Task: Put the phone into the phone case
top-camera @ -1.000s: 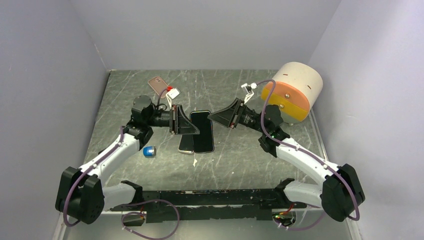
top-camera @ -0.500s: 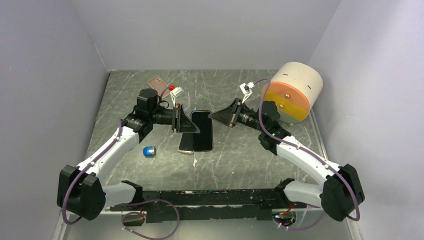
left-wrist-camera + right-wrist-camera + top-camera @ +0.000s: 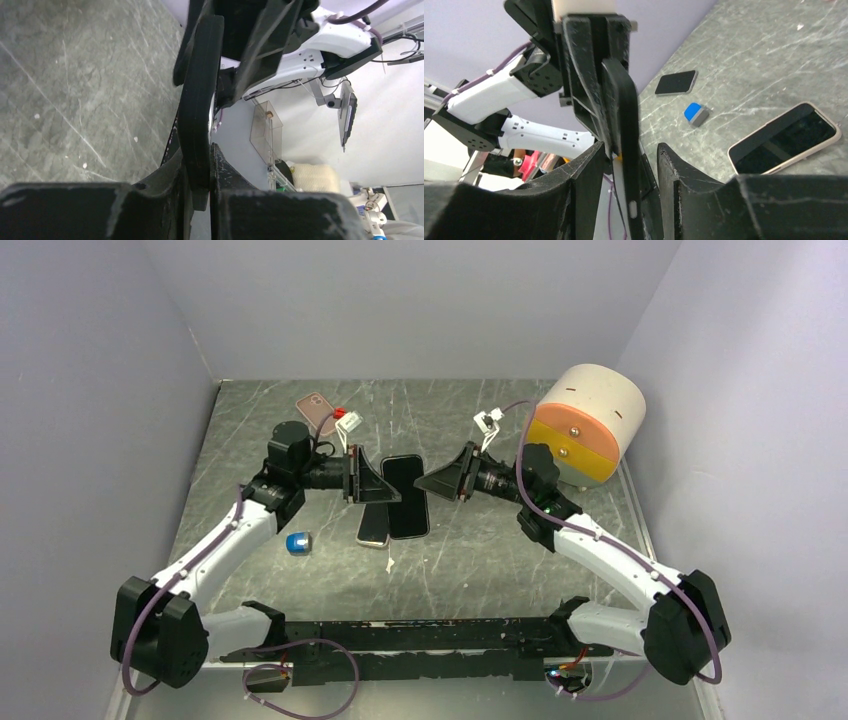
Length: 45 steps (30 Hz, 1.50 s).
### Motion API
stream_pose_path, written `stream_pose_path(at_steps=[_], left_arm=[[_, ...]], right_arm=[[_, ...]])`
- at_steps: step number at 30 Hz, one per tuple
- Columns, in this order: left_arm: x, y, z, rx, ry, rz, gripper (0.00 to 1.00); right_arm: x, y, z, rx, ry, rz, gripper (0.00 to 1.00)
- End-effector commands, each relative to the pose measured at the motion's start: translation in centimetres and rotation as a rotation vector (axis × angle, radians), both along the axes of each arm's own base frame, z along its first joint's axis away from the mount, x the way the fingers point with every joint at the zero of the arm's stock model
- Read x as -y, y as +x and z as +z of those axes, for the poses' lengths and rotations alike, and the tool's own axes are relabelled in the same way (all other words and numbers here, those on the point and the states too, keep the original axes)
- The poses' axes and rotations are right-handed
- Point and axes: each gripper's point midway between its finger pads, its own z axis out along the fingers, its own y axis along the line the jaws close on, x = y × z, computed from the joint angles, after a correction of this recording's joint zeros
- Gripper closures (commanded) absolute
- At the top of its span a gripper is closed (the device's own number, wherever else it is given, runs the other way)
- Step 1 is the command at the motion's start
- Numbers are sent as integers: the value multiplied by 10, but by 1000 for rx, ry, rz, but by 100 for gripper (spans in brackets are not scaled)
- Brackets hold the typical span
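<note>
Right hand [image 3: 420, 483] spread astride the one case [image 3: 408, 510], left hand [image 3: 393, 498] tight on it; one phone [image 3: 370, 530] beneath.

Black slab [image 3: 621, 115]: wrist views see it edge-on only, phone or case unclear | its lower end: cropped | beige-rimmed phone [image 3: 372, 530]: top under left gripper [image 3: 392, 500]

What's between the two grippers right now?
The black phone case: left gripper shut on it, right gripper open around its other edge. The top view shows it.
</note>
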Motion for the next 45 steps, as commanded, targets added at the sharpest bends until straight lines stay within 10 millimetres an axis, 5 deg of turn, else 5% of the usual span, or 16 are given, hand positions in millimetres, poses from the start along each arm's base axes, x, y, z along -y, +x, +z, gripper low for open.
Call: stream_pose_path(at_steps=[1,19,26,31,39,45], left_arm=[[-1,-3,42,148,-95,8,97],[-4,16,46,195,-77,159,97],[-8,21,38,196,-32,197,98],[-11,22,36,198,10,222,96],[-11,14,38,138,-20,208,54],[-9,14,34,74,-23,208,45]], right_arm=[[1,-17,6,32,24,63,54],[-9,-37,-18,-49,-12,185,54],[-9,-31,-22,-69,-28,143,100],[-7,-28,-19,-63,-13,113,100],[-6,-26,-2,-21,62,96,100],[2,-21,7,13,97,15,100]])
